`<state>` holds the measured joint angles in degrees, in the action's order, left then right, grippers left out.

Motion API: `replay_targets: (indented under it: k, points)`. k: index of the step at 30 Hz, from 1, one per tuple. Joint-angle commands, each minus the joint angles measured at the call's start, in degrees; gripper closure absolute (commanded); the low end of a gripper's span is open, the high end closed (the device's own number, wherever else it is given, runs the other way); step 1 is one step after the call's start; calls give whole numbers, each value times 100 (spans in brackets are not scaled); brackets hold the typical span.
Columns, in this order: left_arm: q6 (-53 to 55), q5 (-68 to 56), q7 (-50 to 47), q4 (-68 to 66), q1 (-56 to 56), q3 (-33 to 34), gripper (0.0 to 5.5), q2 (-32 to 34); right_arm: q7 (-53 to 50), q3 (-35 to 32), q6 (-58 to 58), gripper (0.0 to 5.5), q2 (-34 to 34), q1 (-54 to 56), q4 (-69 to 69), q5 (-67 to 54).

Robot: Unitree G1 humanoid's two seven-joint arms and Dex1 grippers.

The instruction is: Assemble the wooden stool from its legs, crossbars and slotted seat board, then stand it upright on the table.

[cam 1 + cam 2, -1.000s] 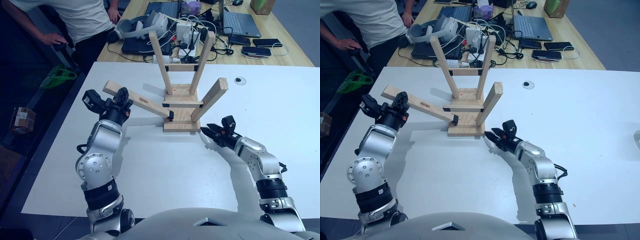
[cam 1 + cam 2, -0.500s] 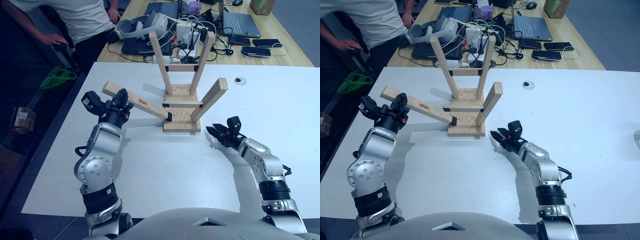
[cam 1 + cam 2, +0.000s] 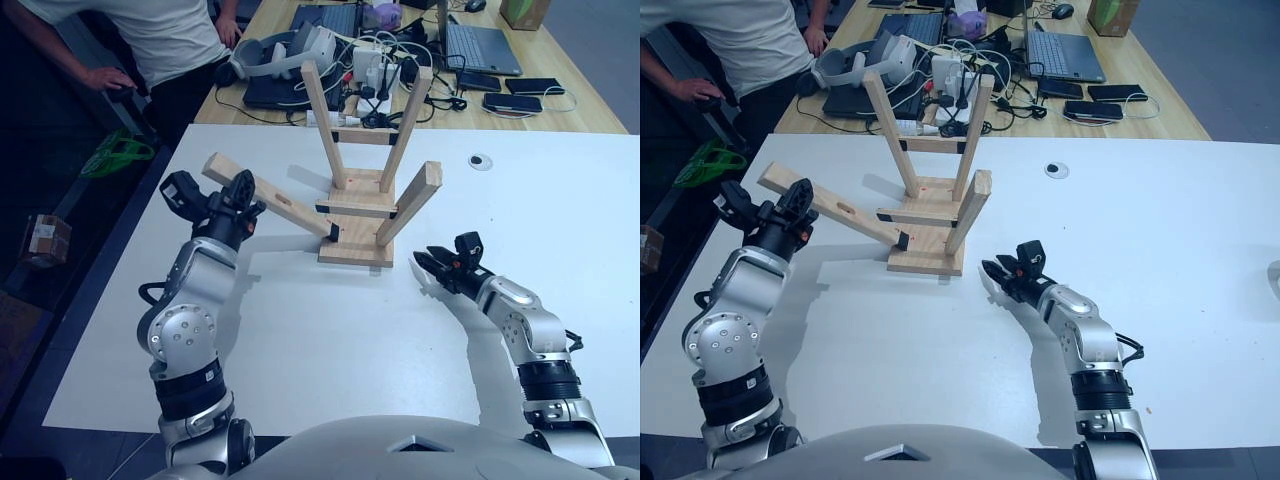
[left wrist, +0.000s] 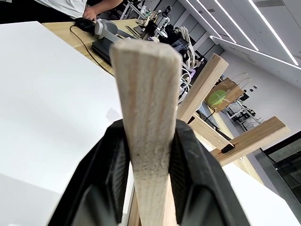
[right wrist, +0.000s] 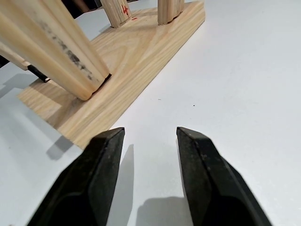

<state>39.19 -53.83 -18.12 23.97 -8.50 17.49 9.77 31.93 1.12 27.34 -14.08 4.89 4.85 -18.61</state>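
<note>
The wooden stool lies upside down on the white table, its slotted seat board flat on the surface. Two legs rise at the back, joined by a crossbar. A third leg leans to the right. The fourth leg slants out to the left, and my left gripper is shut on its outer end; the black fingers press both sides of the wood. My right gripper rests low on the table just right of the seat board, open and holding nothing.
Behind the table runs a wooden desk with laptops, a headset, cables and phones. A small round disc lies on the table at the back right. A person stands at the far left corner. Bare table stretches in front and to the right.
The stool has slid a little to the left and turned slightly with my left gripper on the slanted leg. My right gripper drew back from the seat board's edge.
</note>
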Motion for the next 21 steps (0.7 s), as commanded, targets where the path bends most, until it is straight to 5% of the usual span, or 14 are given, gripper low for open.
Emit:
replay_targets:
  k: [1,12,21]
  points:
    - [209,378,-38,-79,-426,-170,449,263,-35,44,-24,347,-12,98,-3,78]
    - [728,987,584,565,-536,-1318,449,382,-49,67,-17,347,-21,101,-8,109]
    - [677,1408,516,420,-408,-1050,449,155,-72,61,-3,347,-30,75,-41,117]
